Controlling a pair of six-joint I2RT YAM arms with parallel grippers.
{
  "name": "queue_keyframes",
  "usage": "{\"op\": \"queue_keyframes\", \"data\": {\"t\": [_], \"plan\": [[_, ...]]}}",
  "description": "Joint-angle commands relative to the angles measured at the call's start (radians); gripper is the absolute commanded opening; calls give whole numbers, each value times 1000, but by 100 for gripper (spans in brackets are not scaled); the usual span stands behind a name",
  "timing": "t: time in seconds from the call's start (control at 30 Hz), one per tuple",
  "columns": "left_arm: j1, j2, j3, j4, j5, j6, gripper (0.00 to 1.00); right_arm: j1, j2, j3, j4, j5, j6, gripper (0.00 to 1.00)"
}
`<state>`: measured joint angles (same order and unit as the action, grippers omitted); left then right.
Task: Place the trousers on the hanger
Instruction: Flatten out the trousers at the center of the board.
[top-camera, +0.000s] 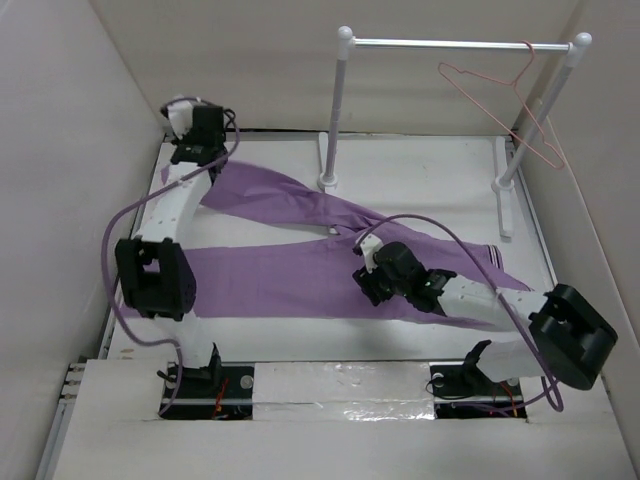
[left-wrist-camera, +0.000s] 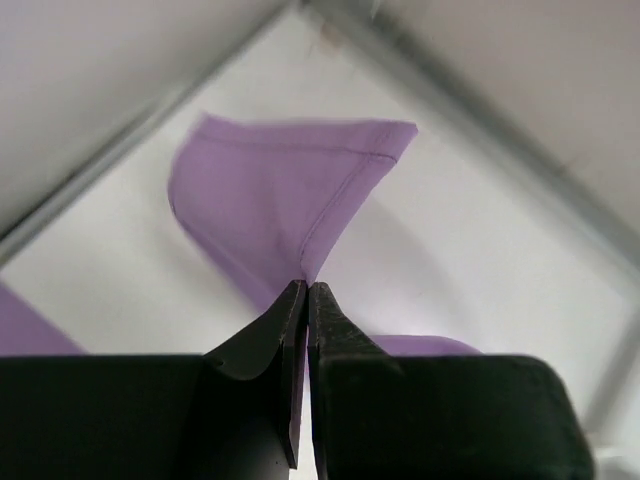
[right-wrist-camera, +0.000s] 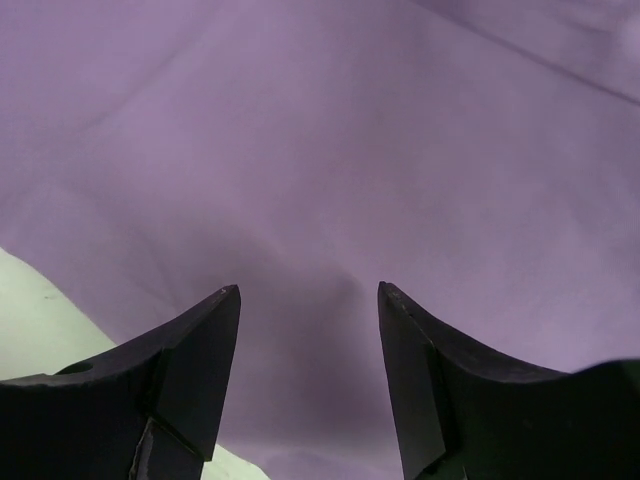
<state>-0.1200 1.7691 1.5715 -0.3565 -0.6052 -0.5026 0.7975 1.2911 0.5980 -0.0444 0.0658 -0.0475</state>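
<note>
The light purple trousers (top-camera: 300, 262) lie spread flat on the white table, legs running left, the striped waistband (top-camera: 497, 261) at the right. My left gripper (top-camera: 200, 150) is at the far left corner, shut on the hem of the upper trouser leg (left-wrist-camera: 290, 195), which rises from between the tips. My right gripper (top-camera: 368, 272) hovers low over the middle of the trousers (right-wrist-camera: 320, 150), open and empty, tips just above the cloth. The pink-red wire hanger (top-camera: 515, 105) hangs by its hook from the silver bar at the back right.
A white two-post rail stand (top-camera: 340, 110) with a silver bar (top-camera: 450, 44) stands at the back of the table. White walls enclose the table on the left, back and right. Purple cables loop from both arms.
</note>
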Motion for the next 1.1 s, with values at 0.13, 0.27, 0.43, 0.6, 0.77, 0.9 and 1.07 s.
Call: {"op": "queue_keyframes", "data": {"t": [0.13,0.27,0.43,0.6,0.77,0.9,1.07], "plan": [[95,-201,183,-33,68,-27,0,153,123,-16,130,63,61,62],[118,-214,194,-52,62,-21,0,245,113,-78,123,68,138,61],[137,-174,219,-71,30,15,0,371,9,-145,92,80,245,59],[137,-73,240,-96,-28,42,0,446,-122,-155,-43,83,316,54],[148,80,291,-143,-56,53,0,456,-410,-141,-232,92,337,54],[148,171,326,-171,-47,82,37,396,-612,-29,-417,291,307,64],[64,147,294,-106,-2,98,69,111,-678,81,-433,367,158,3]]}}
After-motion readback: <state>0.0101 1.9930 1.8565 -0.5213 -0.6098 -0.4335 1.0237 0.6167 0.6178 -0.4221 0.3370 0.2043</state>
